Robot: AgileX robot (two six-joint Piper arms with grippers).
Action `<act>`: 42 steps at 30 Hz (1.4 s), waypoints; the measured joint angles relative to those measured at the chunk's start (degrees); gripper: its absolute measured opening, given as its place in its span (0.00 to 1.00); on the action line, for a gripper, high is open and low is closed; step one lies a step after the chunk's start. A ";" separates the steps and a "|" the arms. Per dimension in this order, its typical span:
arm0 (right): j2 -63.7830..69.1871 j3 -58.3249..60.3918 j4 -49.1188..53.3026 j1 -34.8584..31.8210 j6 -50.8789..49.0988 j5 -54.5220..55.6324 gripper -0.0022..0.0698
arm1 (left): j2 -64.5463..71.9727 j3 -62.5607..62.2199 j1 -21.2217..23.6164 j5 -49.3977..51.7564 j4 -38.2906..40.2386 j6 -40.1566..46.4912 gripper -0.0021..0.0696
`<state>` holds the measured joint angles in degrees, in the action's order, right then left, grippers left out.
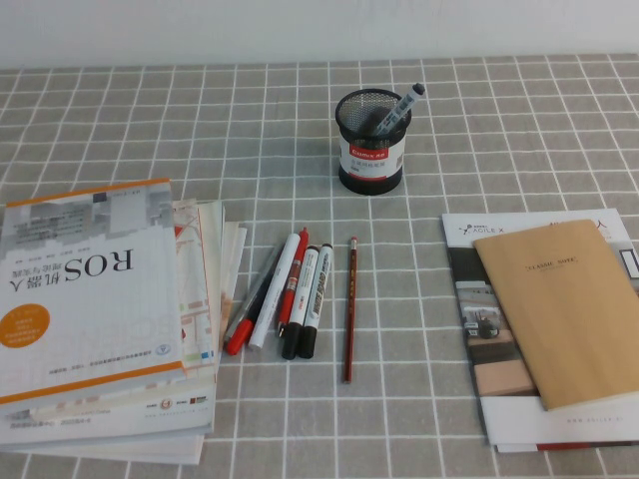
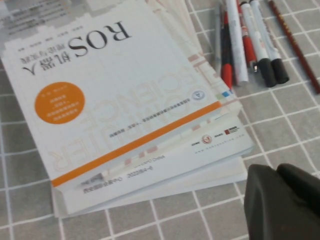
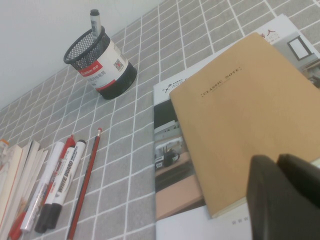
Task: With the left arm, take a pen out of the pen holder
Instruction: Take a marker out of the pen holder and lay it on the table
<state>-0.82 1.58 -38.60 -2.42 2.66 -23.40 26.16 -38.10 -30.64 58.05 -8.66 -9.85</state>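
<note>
High view first. The bench [image 1: 200,130] wears a grey cloth ruled into squares by white lines, and it runs back to a plain pale wall [image 1: 300,30]. The pen holder [image 1: 370,150], black mesh with a red-and-white label, stands upright toward the far side, a little right of centre. One pen [image 1: 399,105] is in it, leaning on the right rim with its dark cap poking out. Closer to me, loose markers [image 1: 290,294] lie side by side, with a red pencil [image 1: 350,309] just beside them on the right. A stack of books [image 1: 90,309] sits on my left. On my right, a brown notebook [image 1: 564,309] lies on a brochure [image 1: 464,299]. Both my grippers are outside this frame.

Left wrist view now. My left gripper [image 2: 276,175] hangs over bare cloth just beside the near corner of the stack of books. It is closed tight and holds nothing. The markers lie to the right of the books.

Right wrist view. My right gripper [image 3: 276,165] hovers over the near edge of the brown notebook. Its fingers look pressed together, with only a seam between them, though they sit so close to the lens that I say so cautiously. It carries nothing. Far across the cloth stands the pen holder, well apart from this gripper, with the pen inside it.
</note>
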 joint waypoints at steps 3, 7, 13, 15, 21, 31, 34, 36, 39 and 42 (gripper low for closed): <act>0.00 0.00 0.00 0.00 0.00 0.00 0.01 | -0.11 0.45 0.00 -0.50 -1.49 0.00 0.03; 0.00 0.00 0.00 0.00 0.00 0.00 0.01 | -2.59 6.14 0.82 -6.10 -4.09 1.79 0.03; 0.00 0.00 0.00 0.00 0.00 0.00 0.01 | -14.93 25.03 9.67 -28.59 -3.98 6.94 0.03; 0.00 0.00 0.00 0.00 0.00 0.00 0.01 | -19.50 30.43 12.82 -35.31 -2.90 7.97 0.03; 0.00 0.00 -0.08 0.00 0.00 0.00 0.01 | -26.60 39.44 22.49 -45.83 -1.03 10.98 0.03; 0.00 0.00 -0.08 0.00 0.00 0.00 0.01 | -26.70 39.53 26.29 -37.25 3.73 12.09 0.03; 0.00 0.00 -0.08 0.00 0.00 0.00 0.01 | -26.80 39.53 26.29 -36.69 5.26 12.44 0.03; 0.00 0.00 -0.08 0.00 0.00 0.00 0.01 | -26.80 39.53 26.29 -36.59 5.73 12.44 0.03; 0.00 0.00 -0.08 0.00 0.00 0.00 0.01 | -26.80 39.53 26.29 -36.59 6.14 12.49 0.03; 0.00 0.00 -0.08 0.00 0.00 0.00 0.01 | -26.80 39.53 26.29 -36.46 6.13 12.58 0.03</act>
<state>-0.82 1.58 -38.68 -2.42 2.66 -23.40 -0.64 1.44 -4.35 21.59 -2.53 2.73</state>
